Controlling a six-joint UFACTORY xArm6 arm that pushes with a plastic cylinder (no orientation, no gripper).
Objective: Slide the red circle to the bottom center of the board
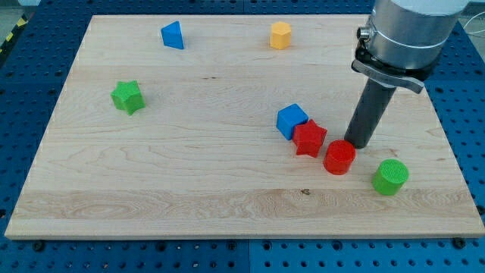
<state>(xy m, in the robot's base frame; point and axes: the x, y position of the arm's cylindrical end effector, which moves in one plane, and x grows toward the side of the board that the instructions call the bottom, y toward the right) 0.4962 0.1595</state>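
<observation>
The red circle (pixel 339 157) is a short red cylinder lying right of the board's middle, toward the view's bottom. My tip (pixel 361 144) rests on the board just above and right of it, touching or nearly touching its upper right edge. A red star (pixel 309 139) sits to the upper left of the red circle, close to it. A blue cube (pixel 292 120) touches the red star on its upper left.
A green circle (pixel 390 177) lies to the lower right of the red circle. A green star (pixel 127 96) is at the left. A blue triangle (pixel 173 35) and a yellow hexagon (pixel 280 35) sit near the top edge of the wooden board (pixel 189 174).
</observation>
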